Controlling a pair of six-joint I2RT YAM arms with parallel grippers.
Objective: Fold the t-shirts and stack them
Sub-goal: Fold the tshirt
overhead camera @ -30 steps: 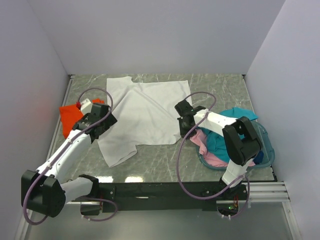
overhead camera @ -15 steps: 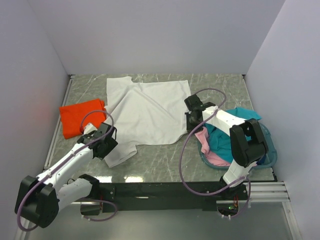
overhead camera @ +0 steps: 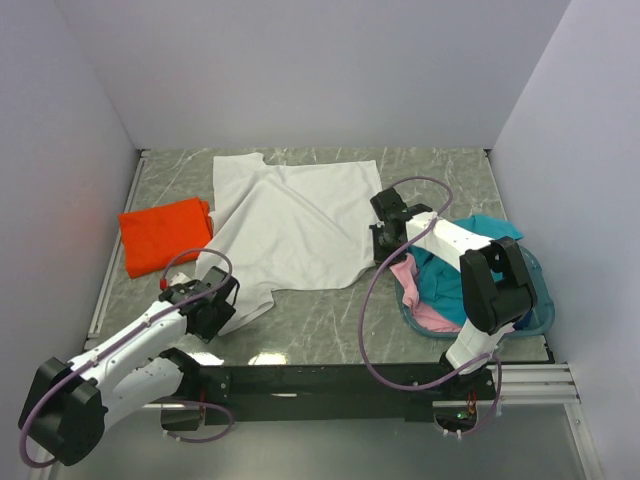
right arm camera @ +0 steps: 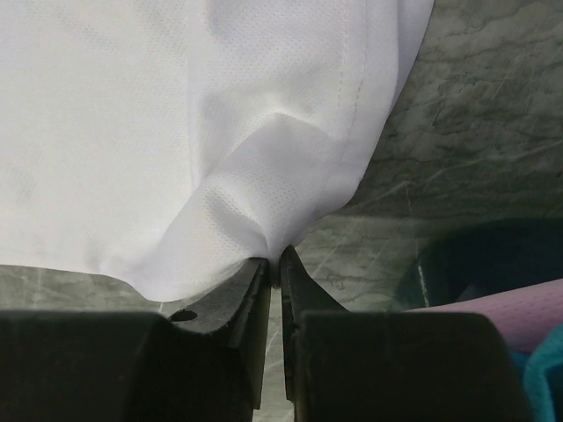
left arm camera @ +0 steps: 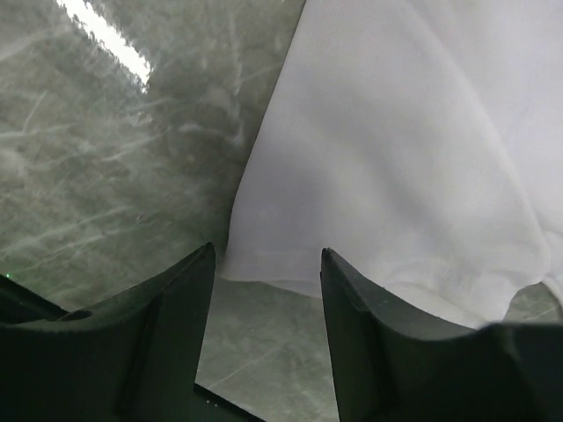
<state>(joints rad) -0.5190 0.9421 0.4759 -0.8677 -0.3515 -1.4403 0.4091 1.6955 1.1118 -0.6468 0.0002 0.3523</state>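
A white t-shirt [overhead camera: 295, 225] lies spread on the marble table. My right gripper [overhead camera: 380, 240] is shut on its right edge; in the right wrist view the cloth [right arm camera: 264, 176] bunches into my closed jaws [right arm camera: 274, 259]. My left gripper [overhead camera: 215, 310] is open over the shirt's near-left sleeve; in the left wrist view its fingers [left arm camera: 268, 264] straddle the sleeve's hem [left arm camera: 396, 176] without gripping it. A folded orange t-shirt [overhead camera: 160, 232] lies at the left. Pink [overhead camera: 405, 280] and teal [overhead camera: 480, 225] shirts sit in the basket at the right.
The translucent teal basket [overhead camera: 535, 300] stands at the right near edge, beside the right arm. Grey walls close the table on three sides. Bare marble [overhead camera: 330, 315] shows in front of the white shirt.
My left gripper has moved from beside the orange shirt toward me, down to the white shirt's near-left sleeve. My right gripper has shifted slightly right and away, keeping its hold on the shirt edge.
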